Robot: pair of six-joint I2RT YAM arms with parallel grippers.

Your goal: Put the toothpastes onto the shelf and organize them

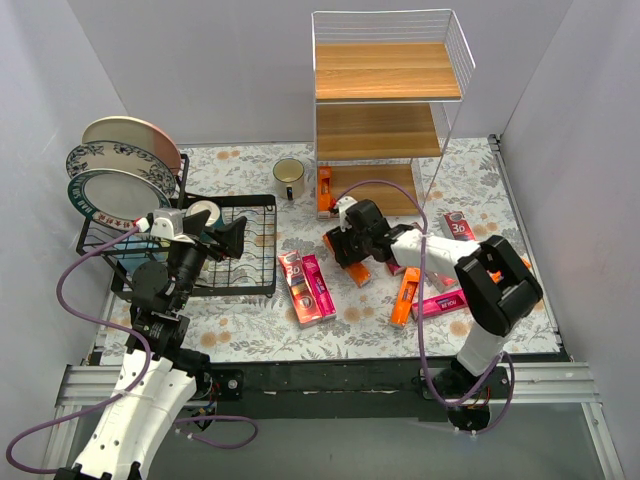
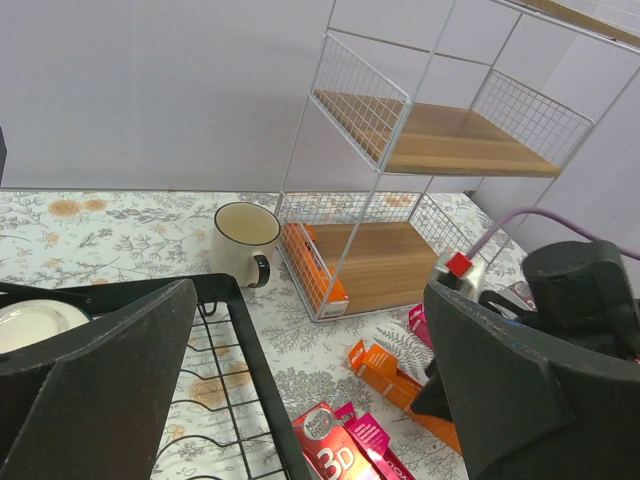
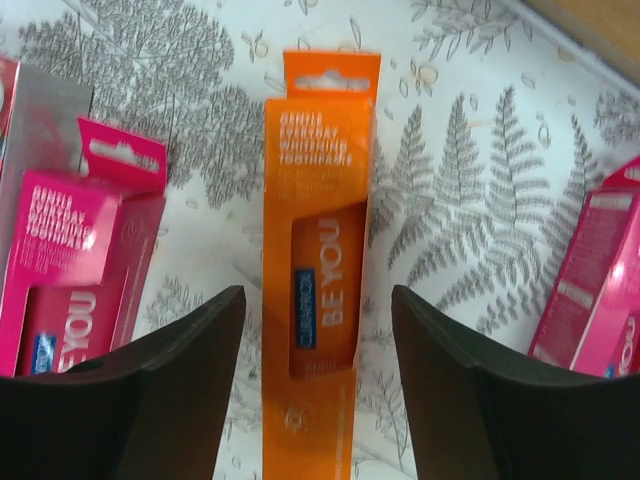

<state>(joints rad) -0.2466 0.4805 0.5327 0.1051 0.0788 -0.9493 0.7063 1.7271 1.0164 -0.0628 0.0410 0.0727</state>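
The slim orange toothpaste carton (image 3: pixel 320 250) lies flat at frame centre, framed by the spread fingers of the right gripper (image 3: pixel 318 300). Advised: descend, then close squarely across its narrow sides. The white wire shelf (image 1: pixel 390 70) holds one orange carton (image 1: pixel 325 190) on its bottom board. The left gripper (image 1: pixel 225 238), also spread, hovers over the black dish rack (image 1: pixel 250 290) of plates.

Right hand (image 3: pixel 316 305) straddles an orange carton (image 3: pixel 318 230), pink cartons (image 3: pixel 85 250) crowding both sides. Far shelf (image 1: pixel 385 120) boards mostly bare; mug (image 1: pixel 290 178) stands just left.
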